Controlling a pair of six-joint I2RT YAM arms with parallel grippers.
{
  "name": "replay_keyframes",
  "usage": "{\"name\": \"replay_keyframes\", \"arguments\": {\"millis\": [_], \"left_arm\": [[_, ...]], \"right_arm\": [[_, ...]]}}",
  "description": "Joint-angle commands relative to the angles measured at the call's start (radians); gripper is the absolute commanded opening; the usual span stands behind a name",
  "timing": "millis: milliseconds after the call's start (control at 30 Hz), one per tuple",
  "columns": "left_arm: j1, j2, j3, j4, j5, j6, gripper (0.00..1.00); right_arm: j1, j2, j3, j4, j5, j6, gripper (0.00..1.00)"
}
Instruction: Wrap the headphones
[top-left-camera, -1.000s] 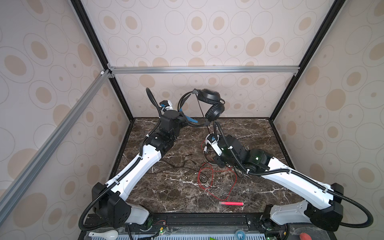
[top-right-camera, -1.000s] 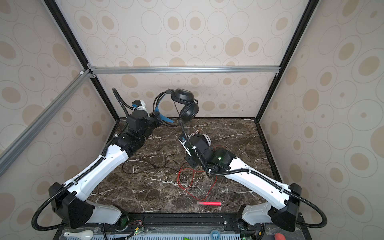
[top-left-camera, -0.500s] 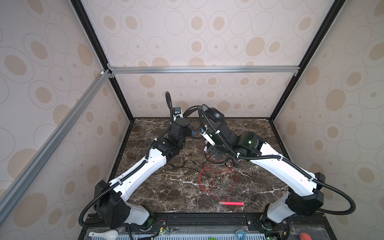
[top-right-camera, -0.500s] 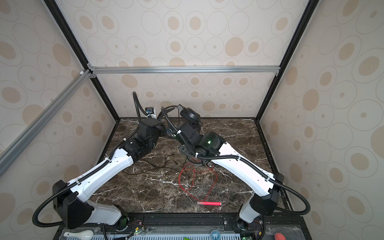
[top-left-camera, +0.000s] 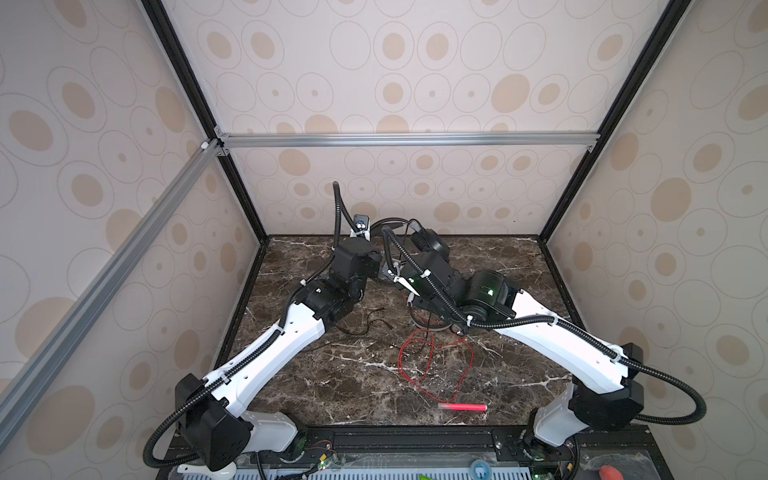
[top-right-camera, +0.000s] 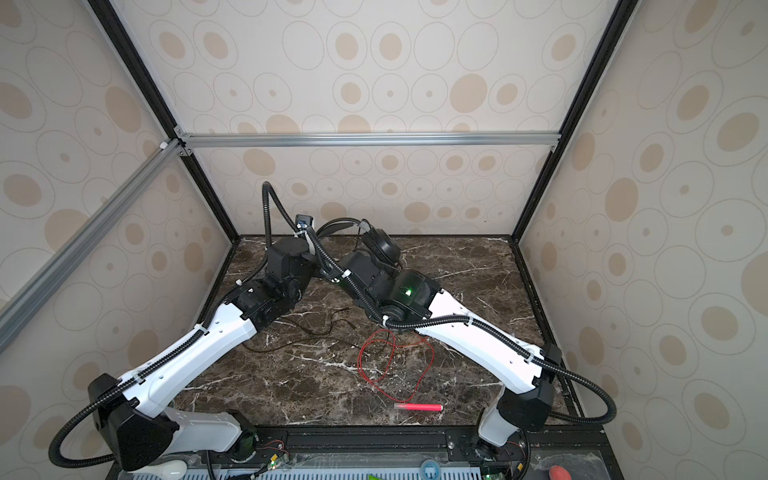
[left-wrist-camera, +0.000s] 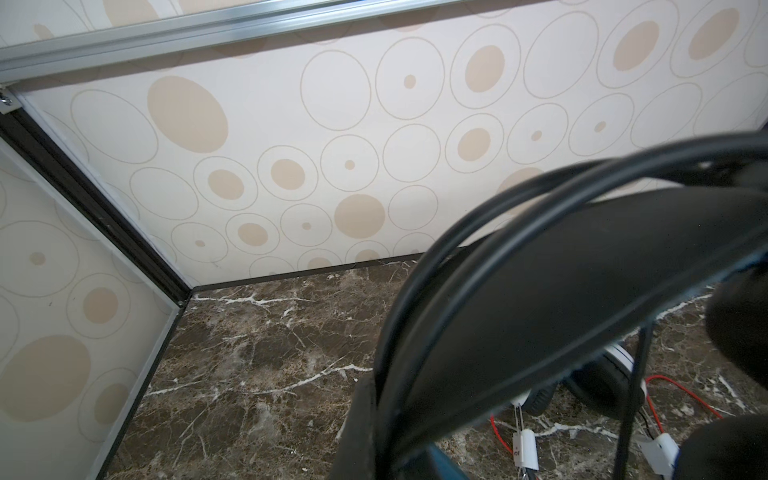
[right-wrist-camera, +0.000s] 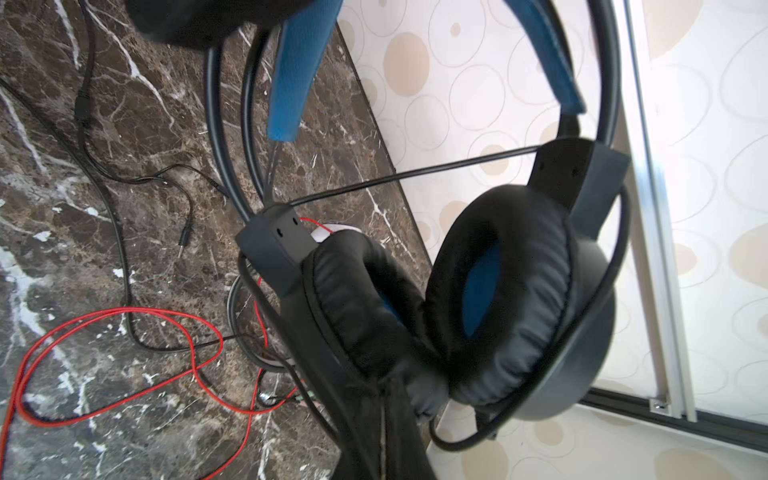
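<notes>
**Wrapping the headphones: black set gripped up at the back, white set flat on the marble**

So, the black headset (top-left-camera: 432, 245) is held up off the marble tabletop (top-left-camera: 332, 374), close to the back wall and between the two wrists. The left gripper (left-wrist-camera: 374, 449) is closed tight on its headband, and most of the left wrist view is filled by that band and its two wire hoops. The blue pad (right-wrist-camera: 299, 70) of the band can be seen from the right wrist. So can the two black ear cushions (right-wrist-camera: 498, 299), which are pressed against each other.

The right gripper (right-wrist-camera: 382, 440) is shut as well. The black cable (right-wrist-camera: 415, 175) is stretched taut across between the two cups and looped around the outer one. From there it is led down into the closed fingers, where it looks pinched, though that spot is pretty blurred. The rest of it is left trailing over the marble, with the plug (right-wrist-camera: 183, 241) lying loose.

The white headset (left-wrist-camera: 598, 386) is laid flat on the table under the right arm, so it's mostly hidden in both top views. Its red cable (right-wrist-camera: 124, 310) is spread in loose loops on the marble in front of it and is crossed by the black cable. A pink-red stick (top-left-camera: 463, 407) is parked near the front edge, well apart from both headsets.
</notes>
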Motion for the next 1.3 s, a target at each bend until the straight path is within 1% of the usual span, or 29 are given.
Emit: {"name": "replay_keyframes", "arguments": {"millis": [0, 200, 400, 500, 667, 800, 933, 1033, 1167, 1267], "left_arm": [[0.002, -0.020, -0.003, -0.006, -0.034, 0.041, 0.00], [0.003, -0.024, 0.010, -0.003, -0.020, 0.096, 0.00], [0.003, -0.038, 0.016, 0.001, 0.010, 0.123, 0.00], [0.003, -0.054, 0.012, 0.013, 0.048, 0.119, 0.00], [0.003, -0.076, 0.002, 0.028, 0.122, 0.135, 0.00], [0.004, -0.096, -0.002, 0.023, 0.162, 0.139, 0.00], [0.003, -0.114, -0.004, 0.017, 0.216, 0.141, 0.00], [0.002, -0.120, -0.003, 0.006, 0.255, 0.143, 0.00], [0.003, -0.116, 0.013, -0.028, 0.244, 0.144, 0.00], [0.002, -0.104, 0.022, -0.048, 0.217, 0.124, 0.00]], "right_arm": [[0.038, -0.071, -0.032, 0.190, 0.134, -0.119, 0.04], [0.045, -0.105, -0.088, 0.332, 0.197, -0.195, 0.07], [0.045, -0.127, -0.117, 0.431, 0.251, -0.208, 0.10], [0.044, -0.139, -0.140, 0.499, 0.262, -0.230, 0.12], [0.040, -0.142, -0.172, 0.648, 0.261, -0.324, 0.17], [0.009, -0.134, -0.161, 0.674, 0.229, -0.336, 0.17], [-0.055, -0.128, -0.130, 0.670, 0.169, -0.314, 0.18], [-0.083, -0.107, -0.091, 0.682, 0.154, -0.352, 0.17], [-0.087, -0.079, -0.052, 0.699, 0.136, -0.441, 0.16], [-0.079, -0.065, -0.027, 0.672, 0.128, -0.449, 0.10]]}}
